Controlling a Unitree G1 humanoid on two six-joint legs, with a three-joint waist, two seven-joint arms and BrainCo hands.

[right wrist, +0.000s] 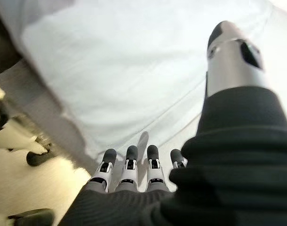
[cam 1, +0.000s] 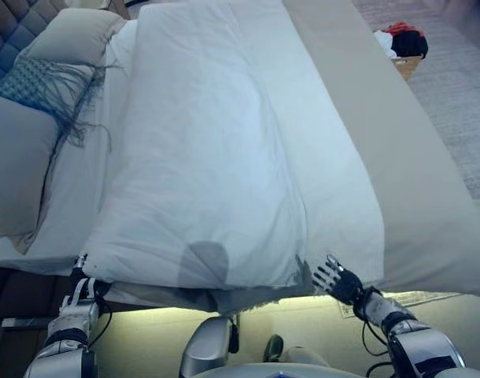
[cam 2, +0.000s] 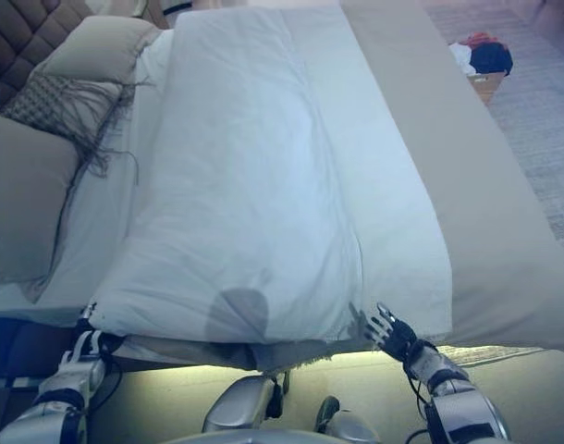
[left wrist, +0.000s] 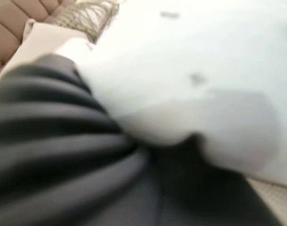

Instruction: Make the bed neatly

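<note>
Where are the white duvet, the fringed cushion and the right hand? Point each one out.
white duvet [cam 1: 216,157]: left eye view, on its broad middle.
fringed cushion [cam 1: 35,83]: left eye view, on its woven face.
right hand [cam 1: 340,280]: left eye view, on the hand's back by the duvet's near edge.

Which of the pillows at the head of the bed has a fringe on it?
The middle pillow, patterned and wedged between the two plain ones; long dark fringe strands trail from its edge onto the white sheet.
</note>
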